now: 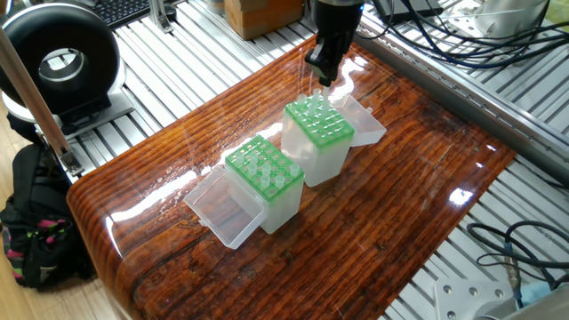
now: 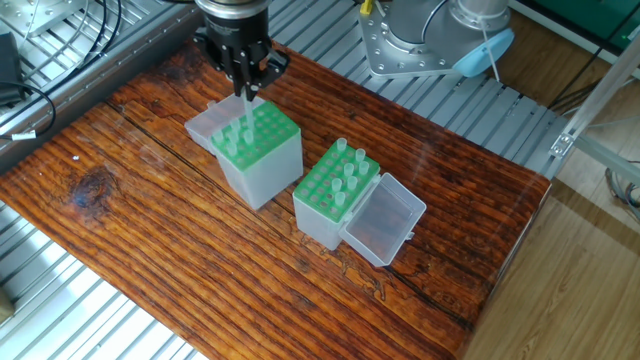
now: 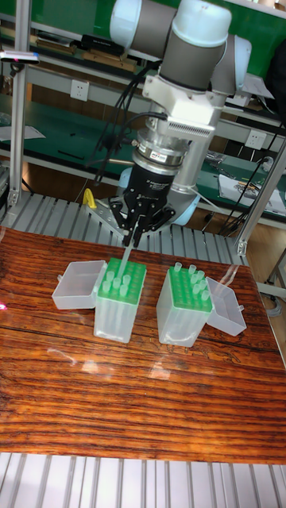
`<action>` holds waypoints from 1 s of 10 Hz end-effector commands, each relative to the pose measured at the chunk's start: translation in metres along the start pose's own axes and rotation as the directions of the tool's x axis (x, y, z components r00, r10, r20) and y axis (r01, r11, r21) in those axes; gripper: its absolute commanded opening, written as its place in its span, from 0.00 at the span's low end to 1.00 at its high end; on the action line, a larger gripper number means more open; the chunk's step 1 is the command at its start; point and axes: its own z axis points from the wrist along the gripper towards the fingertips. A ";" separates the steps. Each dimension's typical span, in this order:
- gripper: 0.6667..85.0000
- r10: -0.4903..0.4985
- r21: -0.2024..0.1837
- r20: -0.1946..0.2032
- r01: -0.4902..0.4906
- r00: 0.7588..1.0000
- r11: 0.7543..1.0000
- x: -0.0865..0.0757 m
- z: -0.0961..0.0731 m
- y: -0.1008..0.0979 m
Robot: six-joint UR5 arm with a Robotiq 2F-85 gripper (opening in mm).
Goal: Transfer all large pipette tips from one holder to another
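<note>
Pinching one pipette tip (image 3: 127, 255) in closed gripper (image 3: 135, 232), just above the far rack (image 2: 258, 137). Risking dragging or tipping that rack if the tip is sticking.

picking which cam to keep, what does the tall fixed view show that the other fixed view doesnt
Only the tall fixed view: the arm's upper joints above the claw, the green-topped workbenches behind, and a wall socket.

Only the other fixed view: the arm's grey base, the wood floor at right, and cables at left.

Both: the claw shut on a pipette tip above one rack, the second rack with its tips, both clear lids open, and the wooden table.
</note>
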 end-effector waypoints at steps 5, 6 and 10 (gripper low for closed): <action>0.22 0.021 -0.053 0.006 -0.021 1.000 0.998 -0.006 -0.026 0.031; 0.22 0.022 -0.053 0.004 -0.022 1.000 0.998 -0.006 -0.029 0.033; 0.22 0.016 -0.029 -0.001 -0.016 1.000 0.999 -0.004 -0.040 0.035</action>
